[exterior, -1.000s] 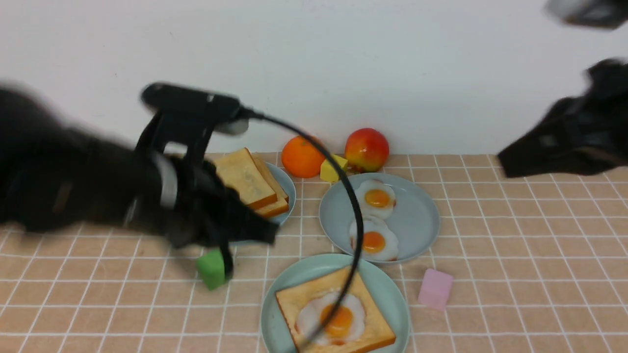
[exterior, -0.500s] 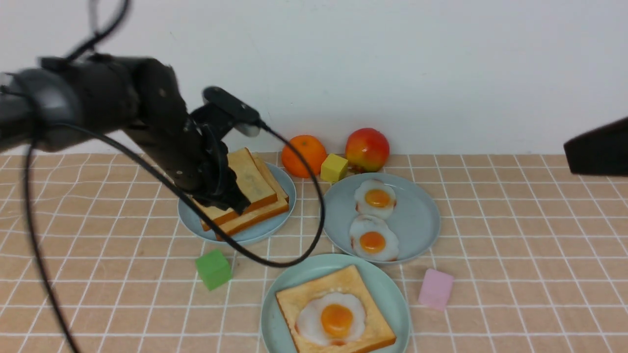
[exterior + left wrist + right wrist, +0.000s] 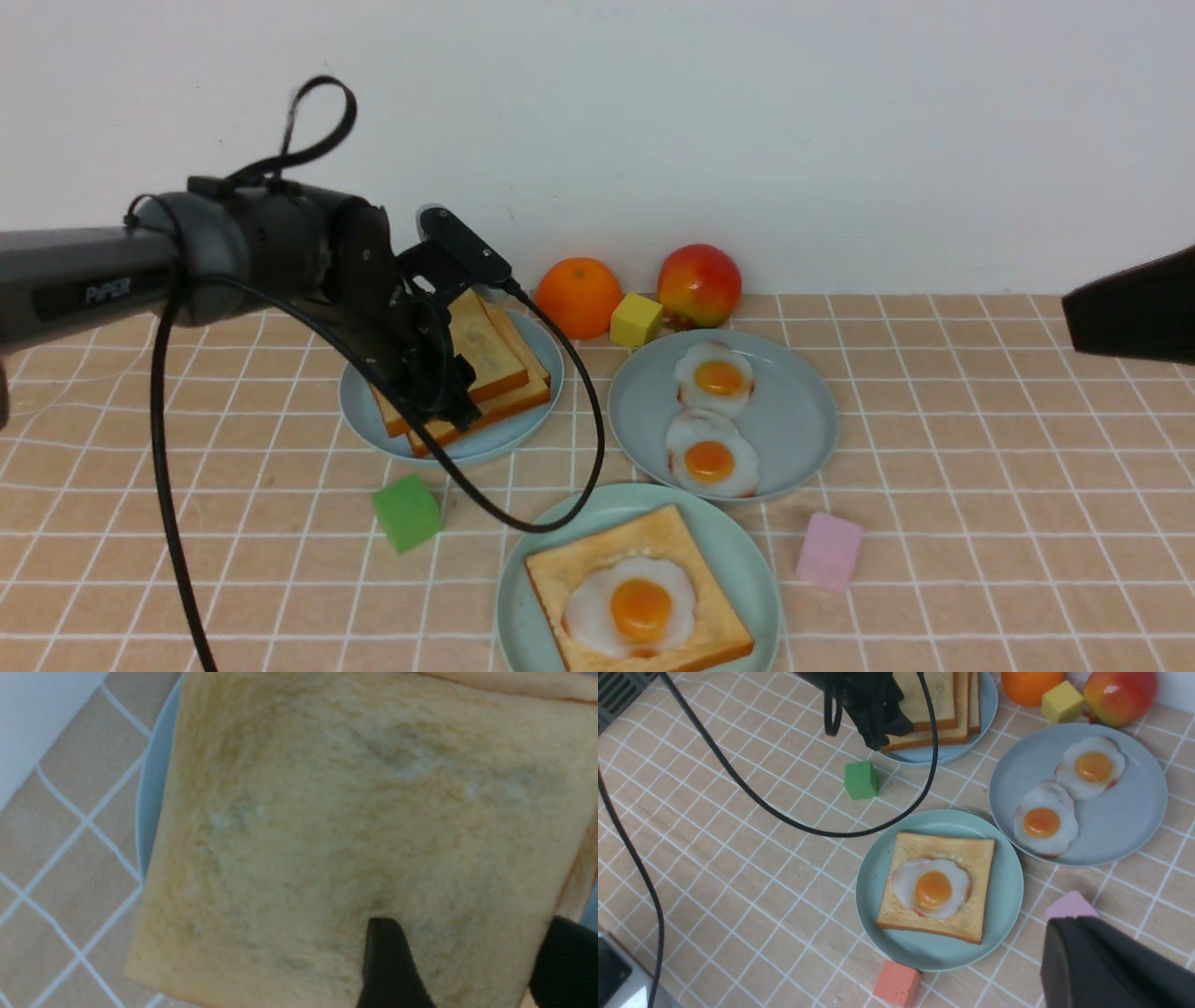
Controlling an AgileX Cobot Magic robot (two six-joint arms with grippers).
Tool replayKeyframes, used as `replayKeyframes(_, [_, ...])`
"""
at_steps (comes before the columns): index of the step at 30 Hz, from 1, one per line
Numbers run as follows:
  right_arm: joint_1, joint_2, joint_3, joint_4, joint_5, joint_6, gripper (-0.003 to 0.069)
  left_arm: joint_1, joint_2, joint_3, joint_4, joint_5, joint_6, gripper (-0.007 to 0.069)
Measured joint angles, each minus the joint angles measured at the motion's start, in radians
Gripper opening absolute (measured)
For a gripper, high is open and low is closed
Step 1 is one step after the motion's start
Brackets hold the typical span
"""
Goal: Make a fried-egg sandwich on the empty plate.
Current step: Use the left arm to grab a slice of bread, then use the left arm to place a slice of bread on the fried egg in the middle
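Note:
The mint-green plate [image 3: 742,551] [image 3: 873,891] at the front centre holds one toast slice [image 3: 672,537] [image 3: 971,854] with a fried egg [image 3: 635,607] [image 3: 931,889] on top. At the back left, a stack of toast slices [image 3: 485,341] [image 3: 355,812] [image 3: 924,700] lies on a grey-blue plate [image 3: 523,434]. My left gripper [image 3: 448,406] [image 3: 472,926] [image 3: 878,732] is open at the stack's near corner. One finger is over the top slice, the other just past its edge. At the far right my right gripper [image 3: 1072,322] [image 3: 1057,933] hangs shut and empty above the table.
A second grey-blue plate [image 3: 803,411] carries two more fried eggs. An orange [image 3: 579,297], yellow cube [image 3: 637,319] and apple [image 3: 698,283] line the wall. Green cube [image 3: 406,511], pink cube [image 3: 829,549] and salmon cube [image 3: 897,989] lie around the mint plate. The left arm's cable [image 3: 588,448] droops to that plate's far rim.
My left arm swung back and down from above the green cube to the toast stack, and its jaws opened. The right arm drew off to the right edge.

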Motion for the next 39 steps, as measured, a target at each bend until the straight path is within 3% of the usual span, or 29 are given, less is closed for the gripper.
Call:
replayKeyframes(5, [0.000,-0.001,0.000,0.001,-0.002,-0.001,0.0018,0.000,0.019,-0.008,0.007,-0.027,0.000,0.0363])
replayKeyframes(14, [0.000,-0.001,0.000,0.008,-0.001,-0.001,0.0029,-0.005,-0.010,-0.010,0.012,-0.006,0.014,0.0052])
replayKeyframes(21, [0.000,-0.001,0.000,0.028,0.006,-0.001,0.0032,-0.024,-0.148,-0.005,0.027,0.057,-0.037,0.0036])
replayKeyframes(27, [0.000,-0.001,0.000,0.029,0.011,-0.001,0.0032,-0.198,-0.332,0.030,0.036,0.256,-0.224,0.0036])
replayKeyframes(31, [0.000,-0.002,0.000,0.040,0.013,-0.001,0.0036,-0.460,-0.407,0.157,0.077,0.312,-0.333,0.0036])
replayKeyframes(34, [0.000,-0.002,0.000,0.058,0.018,-0.001,0.0040,-0.560,-0.391,0.200,0.135,0.299,-0.411,0.0036])
replayKeyframes(39, [0.000,-0.026,0.001,0.103,0.080,-0.001,0.0047,-0.622,-0.300,0.216,0.213,0.256,-0.501,0.0036])
